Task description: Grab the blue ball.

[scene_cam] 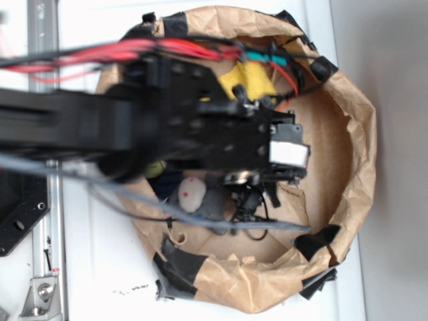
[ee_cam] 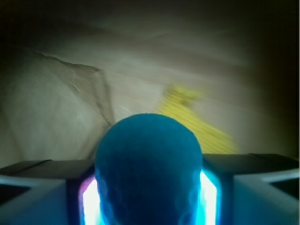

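The small round turquoise-blue ball (ee_cam: 149,168) – finely dimpled, matte – sits clamped between the black gripper's (ee_cam: 149,197) two fingers, inside the crumpled brown-paper ring (scene_cam: 358,144) toward the white bench's right edge; a blurred yellow ribbed object (ee_cam: 197,124) lies behind.

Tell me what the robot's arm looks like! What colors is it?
The arm is chunky and black, with little round holes in its plates. Red, black and teal wires run along it, and a grey cable trails underneath. A white block sits near its tip. Up close, its fingers look blocky and dark.
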`<state>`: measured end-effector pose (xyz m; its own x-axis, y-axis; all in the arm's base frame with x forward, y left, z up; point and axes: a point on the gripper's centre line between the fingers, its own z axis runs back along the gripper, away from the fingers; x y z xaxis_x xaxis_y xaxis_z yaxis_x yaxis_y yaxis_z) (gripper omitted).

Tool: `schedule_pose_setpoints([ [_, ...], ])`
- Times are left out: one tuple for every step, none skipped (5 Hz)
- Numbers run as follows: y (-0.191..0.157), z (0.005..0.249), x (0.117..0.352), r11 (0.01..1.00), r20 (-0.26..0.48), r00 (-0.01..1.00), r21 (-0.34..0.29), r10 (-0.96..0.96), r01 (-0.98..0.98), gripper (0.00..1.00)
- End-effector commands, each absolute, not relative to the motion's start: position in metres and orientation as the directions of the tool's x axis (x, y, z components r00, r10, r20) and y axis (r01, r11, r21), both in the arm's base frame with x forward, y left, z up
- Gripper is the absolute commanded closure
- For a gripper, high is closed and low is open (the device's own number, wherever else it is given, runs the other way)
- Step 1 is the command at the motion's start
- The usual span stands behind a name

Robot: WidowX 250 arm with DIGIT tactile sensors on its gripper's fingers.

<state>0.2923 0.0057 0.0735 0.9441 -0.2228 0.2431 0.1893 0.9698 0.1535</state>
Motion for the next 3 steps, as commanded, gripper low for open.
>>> schedule_pose_setpoints([
  [0.011,0.190,0.262,0.982,0.244,0.955,0.045,0.169,-0.186,1.00],
  [0.001,0.200,0.256,0.973,0.194,0.955,-0.001,0.226,-0.231,1.00],
  [-0.005,0.193,0.253,0.968,0.200,0.950,0.016,0.241,-0.249,1.00],
])
